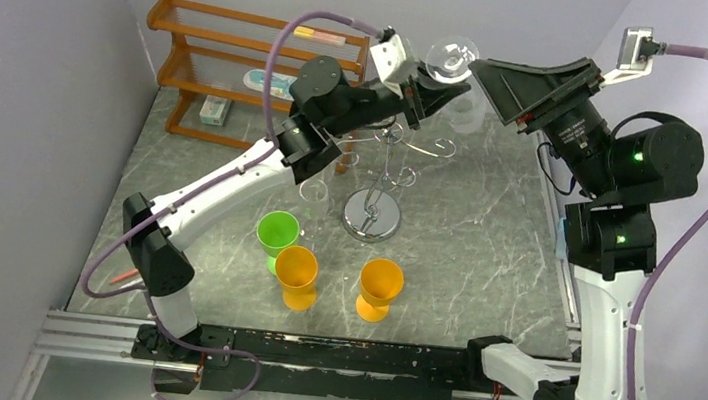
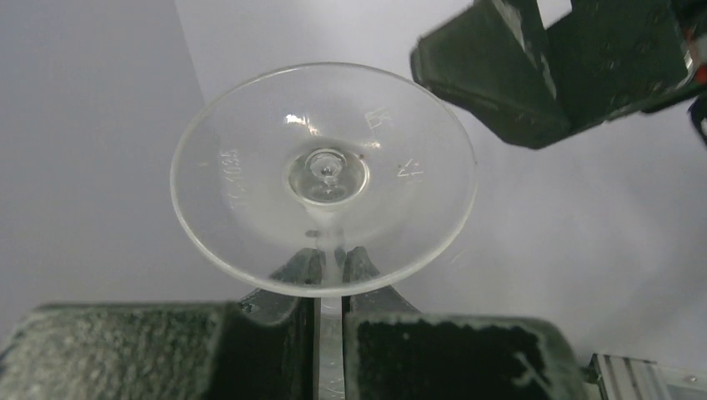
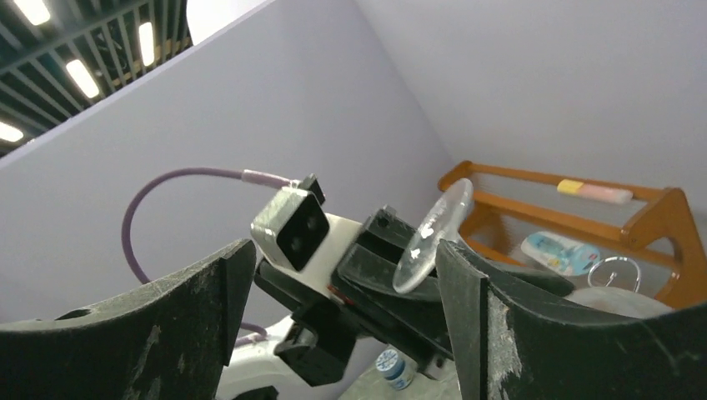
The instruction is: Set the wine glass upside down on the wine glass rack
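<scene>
Left gripper [image 2: 332, 271]: pinching glass [image 2: 325, 179] stem | right gripper [image 3: 338, 275]: spread, facing glass foot | rack [image 1: 377, 193]: below both

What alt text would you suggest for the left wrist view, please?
A clear wine glass, its round foot facing the camera, is held by its stem in the left gripper. The right gripper fills the upper right corner.

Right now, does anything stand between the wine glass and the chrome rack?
Nothing visible stands between. The left hand holds the wine glass by its stem, up beside the rack; the open right hand is by the glass's foot, on the side away from the rack.
</scene>
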{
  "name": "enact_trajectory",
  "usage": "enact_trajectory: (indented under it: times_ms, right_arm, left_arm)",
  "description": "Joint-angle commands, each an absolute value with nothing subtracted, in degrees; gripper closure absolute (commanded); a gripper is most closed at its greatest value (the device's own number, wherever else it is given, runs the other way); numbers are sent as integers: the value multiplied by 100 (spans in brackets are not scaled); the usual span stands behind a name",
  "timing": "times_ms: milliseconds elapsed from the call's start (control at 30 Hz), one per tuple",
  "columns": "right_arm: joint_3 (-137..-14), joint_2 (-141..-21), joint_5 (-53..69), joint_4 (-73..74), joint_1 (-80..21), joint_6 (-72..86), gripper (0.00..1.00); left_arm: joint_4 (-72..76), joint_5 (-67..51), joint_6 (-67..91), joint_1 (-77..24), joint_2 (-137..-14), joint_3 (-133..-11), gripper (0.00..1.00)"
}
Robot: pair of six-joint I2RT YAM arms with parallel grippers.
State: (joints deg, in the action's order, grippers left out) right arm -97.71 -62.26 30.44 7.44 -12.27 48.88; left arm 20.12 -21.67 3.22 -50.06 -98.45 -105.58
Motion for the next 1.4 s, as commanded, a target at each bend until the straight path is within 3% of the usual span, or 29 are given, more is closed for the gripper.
enact_trajectory:
  times_ms: [0,300,367,567,733,1100,1267,1300,1333,1367]
  right_arm:
    - [-10166,-6415,2815,1849,-1216,5234,19]
    - [-10319,-6644,1749,3081,-1213,5187,43]
    - [-10250,-6574,1637,3000,-1215,5143,42]
    - [-9517,-5997,1006,2253,-1213,5179,26]
    - [-9277,-5935,987,2072,-1213,5208,25]
    - [-9274,-6280,1882,1755,-1214,5350,51]
    - [-9144,-6272,2000,1565,-1218,5541,86]
    - [-9134,-6258,1956,1563,-1218,5563,94]
    - [-9132,-6232,1879,1590,-1216,5575,100]
    - [-9135,-6205,1725,1627,-1215,5602,100]
  left_arm:
    - [2394,-2328,-394,-5134,-9976,-10833,95]
    - [2548,-2282,-947,-5251,-10040,-10635,95]
    - [2580,-2138,-1005,-5247,-10040,-10586,95]
    - [2894,-1436,-1064,-5256,-9970,-10303,95]
    - [3023,-1415,-1068,-5261,-9940,-10194,95]
    - [2830,-2204,-1098,-5259,-9971,-10230,95]
    - [2668,-2338,-1051,-5256,-9950,-10223,95]
    - [2596,-2350,-1035,-5258,-9938,-10226,92]
    - [2493,-2353,-1045,-5256,-9910,-10237,82]
    - [2439,-2332,-1031,-5256,-9872,-10224,73]
